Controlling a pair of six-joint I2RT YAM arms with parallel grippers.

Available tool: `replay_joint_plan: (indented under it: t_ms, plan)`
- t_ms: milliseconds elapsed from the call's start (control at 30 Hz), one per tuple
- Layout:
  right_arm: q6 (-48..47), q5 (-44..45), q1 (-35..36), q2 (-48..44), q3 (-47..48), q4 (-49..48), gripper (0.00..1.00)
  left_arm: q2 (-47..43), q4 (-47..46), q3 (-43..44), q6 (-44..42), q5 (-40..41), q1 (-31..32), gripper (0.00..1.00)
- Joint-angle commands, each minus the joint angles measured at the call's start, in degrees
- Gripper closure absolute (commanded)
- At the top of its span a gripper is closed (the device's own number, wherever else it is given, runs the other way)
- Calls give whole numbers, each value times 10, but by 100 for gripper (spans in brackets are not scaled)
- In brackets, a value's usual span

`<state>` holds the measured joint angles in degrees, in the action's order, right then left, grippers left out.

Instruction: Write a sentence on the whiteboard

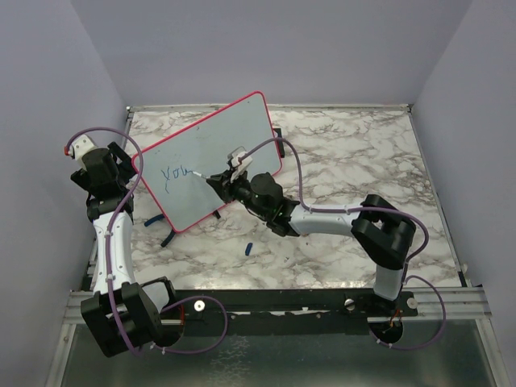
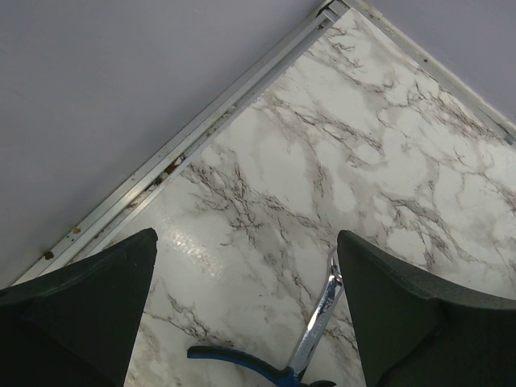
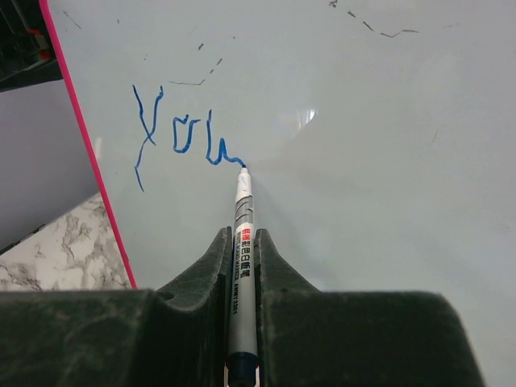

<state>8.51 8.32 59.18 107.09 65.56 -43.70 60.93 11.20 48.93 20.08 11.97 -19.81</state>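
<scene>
The whiteboard (image 1: 214, 157), pale grey with a red-pink frame, stands tilted on the marble table; it fills the right wrist view (image 3: 363, 161). Blue letters "You" (image 1: 176, 173) (image 3: 181, 137) are on its left part. My right gripper (image 1: 223, 184) (image 3: 242, 242) is shut on a white and grey marker (image 3: 242, 266); its blue tip touches the board at the end of the "u". My left gripper (image 1: 129, 165) (image 2: 246, 282) is open and empty beside the board's left edge, over the marble.
The whiteboard's stand, with a metal arm (image 2: 318, 318) and blue feet, rests on the marble under the left gripper. A small blue cap (image 1: 249, 246) lies on the table in front of the board. Grey walls enclose the table on three sides.
</scene>
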Motion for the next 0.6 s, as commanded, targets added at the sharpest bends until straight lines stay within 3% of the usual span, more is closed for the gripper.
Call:
replay_joint_plan:
  t_ms: [0, 267, 567]
  plan:
    - [-10, 22, -5, -32, -28, -14, 99, -5, -12, -6, -6, -8, -2, 6]
    - [-5, -68, -4, -84, -81, -48, 99, -5, -11, -8, -7, -9, -2, 6]
    - [-6, -50, -7, -107, -89, -37, 99, -5, -11, -9, -7, -11, -3, 6]
